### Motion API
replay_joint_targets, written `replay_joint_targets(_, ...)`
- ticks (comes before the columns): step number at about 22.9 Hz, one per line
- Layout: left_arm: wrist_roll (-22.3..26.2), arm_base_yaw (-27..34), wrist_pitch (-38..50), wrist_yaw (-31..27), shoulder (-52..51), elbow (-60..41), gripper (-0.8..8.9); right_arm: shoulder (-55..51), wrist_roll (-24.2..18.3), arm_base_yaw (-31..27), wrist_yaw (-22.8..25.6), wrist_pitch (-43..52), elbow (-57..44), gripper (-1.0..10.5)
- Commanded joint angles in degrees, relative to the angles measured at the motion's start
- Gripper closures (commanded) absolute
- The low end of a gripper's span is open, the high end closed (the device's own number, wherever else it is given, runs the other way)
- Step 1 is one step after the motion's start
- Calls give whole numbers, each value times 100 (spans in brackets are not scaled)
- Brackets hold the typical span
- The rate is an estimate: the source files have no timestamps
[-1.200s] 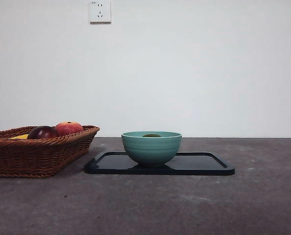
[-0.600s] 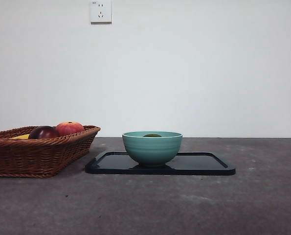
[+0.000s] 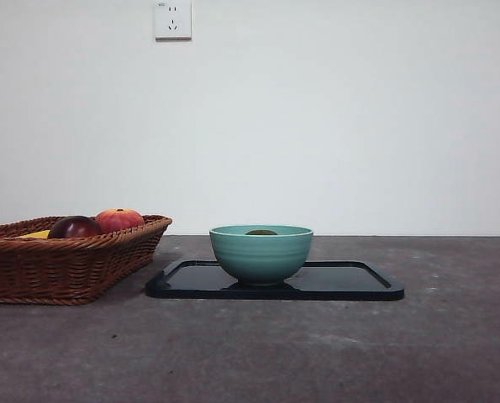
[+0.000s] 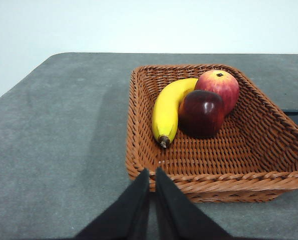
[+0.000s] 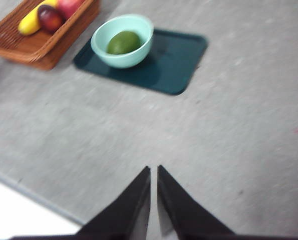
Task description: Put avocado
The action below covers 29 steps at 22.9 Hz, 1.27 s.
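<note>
The olive-green avocado (image 5: 122, 42) lies inside a teal bowl (image 5: 122, 40) that stands on a dark tray (image 5: 159, 62). In the front view only its top (image 3: 261, 232) shows above the bowl's rim (image 3: 261, 252). My right gripper (image 5: 154, 170) is shut and empty, high above the table and well back from the tray. My left gripper (image 4: 152, 175) is shut and empty, just outside the near rim of a wicker basket (image 4: 214, 180). Neither arm shows in the front view.
The wicker basket (image 3: 65, 264) stands left of the tray (image 3: 342, 281) and holds a banana (image 4: 168, 110), a dark maroon fruit (image 4: 201, 112) and a red-orange fruit (image 4: 221, 85). A wall socket (image 3: 172, 18) is on the wall behind.
</note>
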Motion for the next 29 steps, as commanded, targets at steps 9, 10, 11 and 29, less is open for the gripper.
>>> replay_joint_targets(9,61,4,-31,20,-2,-125,794,-422,-2120,-2761,-1121,5213,-2752,929)
replay_joint_targets(10,61,7,-31,20,-2,-125,794,-612,-2100,-3047,-1193,5396,-3150,929)
replay_joint_targets(11,61,7,-31,20,-2,-125,794,-737,-2092,-3174,-1182,5453,-3346,929)
replay_joint_targets(29,61,7,-31,20,-2,-122,794,-1541,-1884,-4000,-1003,5635,-4896,929)
